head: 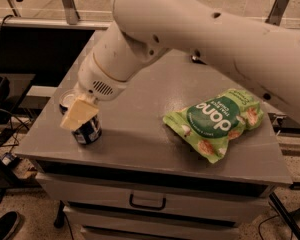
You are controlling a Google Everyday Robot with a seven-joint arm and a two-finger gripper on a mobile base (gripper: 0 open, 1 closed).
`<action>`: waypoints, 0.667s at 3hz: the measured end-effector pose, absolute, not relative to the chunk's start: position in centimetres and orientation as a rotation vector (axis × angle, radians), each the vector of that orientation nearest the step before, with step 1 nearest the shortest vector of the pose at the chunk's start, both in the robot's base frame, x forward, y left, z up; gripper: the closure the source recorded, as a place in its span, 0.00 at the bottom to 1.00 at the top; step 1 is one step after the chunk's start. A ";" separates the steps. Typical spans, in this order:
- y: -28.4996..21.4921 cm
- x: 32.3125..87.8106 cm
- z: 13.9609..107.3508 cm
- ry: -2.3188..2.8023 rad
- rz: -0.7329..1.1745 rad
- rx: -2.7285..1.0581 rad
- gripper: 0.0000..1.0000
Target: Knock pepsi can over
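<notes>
The pepsi can (pixel 88 132) stands near the front left corner of the grey table (pixel 140 139). Its dark blue lower body shows below the gripper, and part of its silver top (pixel 66 100) shows to the left. It seems to lean slightly left, though I cannot be sure. My gripper (pixel 79 115), a pale cream wedge at the end of the big white arm (pixel 155 24), is pressed against the front of the can's upper part and hides its middle.
A green snack bag (pixel 216 124) lies on the right half of the table. Drawers with a handle (pixel 147 202) sit under the tabletop. Cables and a shoe lie on the floor at the left. A rail runs behind the table.
</notes>
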State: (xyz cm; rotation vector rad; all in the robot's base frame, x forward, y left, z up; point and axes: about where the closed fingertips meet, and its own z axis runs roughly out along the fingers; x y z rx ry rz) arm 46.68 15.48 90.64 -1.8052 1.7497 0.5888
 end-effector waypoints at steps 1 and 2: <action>14.7 48.4 91.6 1.765 0.532 -1.855 0.85; 13.4 51.0 92.2 1.796 0.447 -1.932 1.00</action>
